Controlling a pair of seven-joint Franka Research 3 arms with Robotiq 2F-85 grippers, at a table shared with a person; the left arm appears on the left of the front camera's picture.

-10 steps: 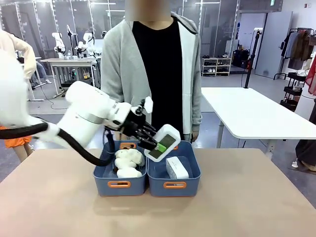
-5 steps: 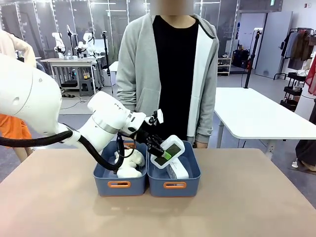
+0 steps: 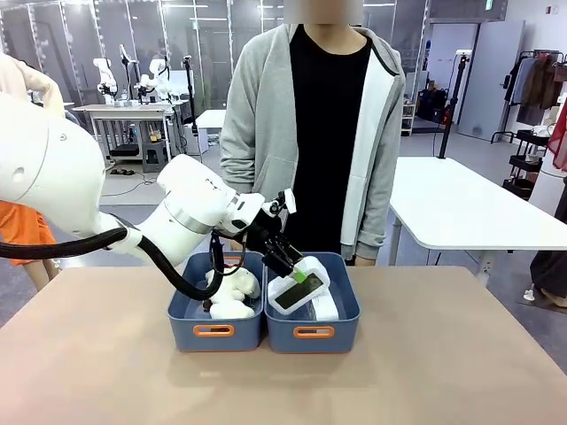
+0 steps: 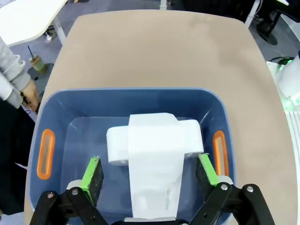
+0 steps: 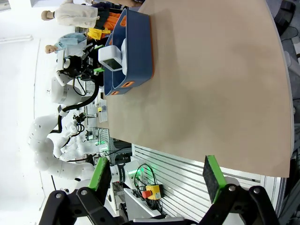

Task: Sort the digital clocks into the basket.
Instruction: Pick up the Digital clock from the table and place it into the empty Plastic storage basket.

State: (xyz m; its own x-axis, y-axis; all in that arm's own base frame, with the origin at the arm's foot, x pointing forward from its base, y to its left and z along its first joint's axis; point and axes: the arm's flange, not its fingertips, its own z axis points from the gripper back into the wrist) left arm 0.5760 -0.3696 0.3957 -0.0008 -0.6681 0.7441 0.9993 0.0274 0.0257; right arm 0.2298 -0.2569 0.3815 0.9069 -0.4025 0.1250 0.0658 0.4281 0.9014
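Observation:
Two white digital clocks lie in the right-hand blue basket (image 3: 312, 333). The upper clock (image 3: 299, 286) rests tilted, dark face toward the front camera, across the lower clock (image 3: 325, 305). My left gripper (image 3: 291, 268) hangs just above the upper clock. In the left wrist view the left gripper (image 4: 149, 171) is open, and its green pads (image 4: 92, 173) stand clear of both sides of the upper clock (image 4: 154, 159), which lies crosswise on the other clock (image 4: 192, 138) inside the basket (image 4: 126, 101). My right gripper (image 5: 157, 174) is open with nothing in it, far from the basket (image 5: 138, 47).
A second blue bin (image 3: 213, 330) touching the basket's left side holds cream plush toys (image 3: 232, 292). A person in a grey hoodie (image 3: 310, 133) stands at the far edge behind both bins. A white table (image 3: 461, 208) stands at the back right.
My left gripper carried the clock down into the right bin, then opened and let it go on top of the other clock. The person shifted slightly to the right.

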